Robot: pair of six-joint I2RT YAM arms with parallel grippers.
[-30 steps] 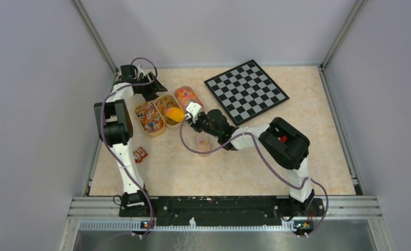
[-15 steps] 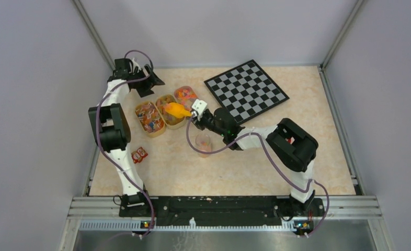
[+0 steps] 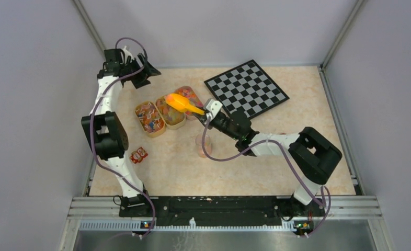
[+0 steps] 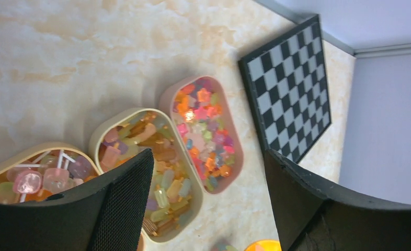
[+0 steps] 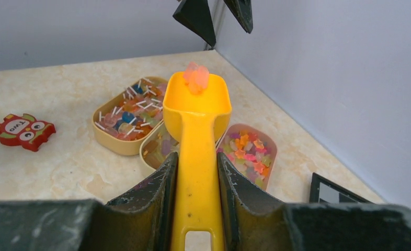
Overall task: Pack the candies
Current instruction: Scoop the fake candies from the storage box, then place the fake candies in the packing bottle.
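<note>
Right hand (image 5: 197,162): pinching the scoop (image 5: 197,112) by its handle
Candies (image 5: 196,76): few pink ones in scoop's bowl, 10 o'clock of that hand
Left hand (image 4: 207,157): spread, 11 o'clock of the trays (image 5: 114,148)

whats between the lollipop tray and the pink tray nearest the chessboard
A third oval tray, holding amber and pale green candies, sits between them. The left wrist view shows it plainly.
</note>
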